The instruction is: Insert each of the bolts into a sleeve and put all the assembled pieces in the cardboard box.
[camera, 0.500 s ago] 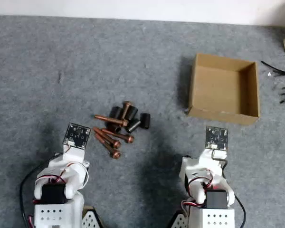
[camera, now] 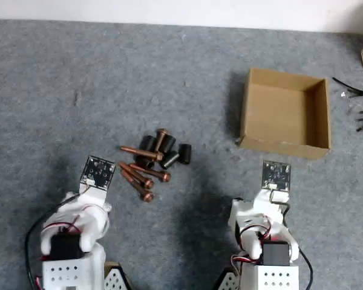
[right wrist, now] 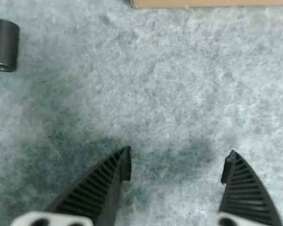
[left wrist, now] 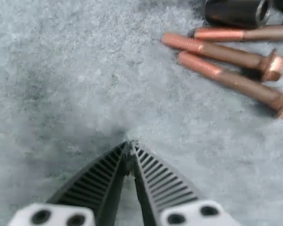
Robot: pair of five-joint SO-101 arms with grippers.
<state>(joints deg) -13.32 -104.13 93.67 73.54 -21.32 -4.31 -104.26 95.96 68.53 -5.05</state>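
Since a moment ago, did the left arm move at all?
Yes, a little. The left arm has leaned its white body away from the bolts, toward the high view's left edge; the bolts lie unchanged.

The left arm (camera: 72, 238) sits at the lower left of the high view, the right arm (camera: 263, 238) at the lower right. The left gripper (left wrist: 130, 147) has its fingers pressed together; the right gripper (right wrist: 178, 165) holds its fingers wide apart.

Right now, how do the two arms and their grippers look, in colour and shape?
The left arm and right arm are white plastic, with black motors, red wires and a square camera board each. A black cable loops beside the left arm. The left gripper and right gripper have black, ribbed, pointed fingers on white mounts.
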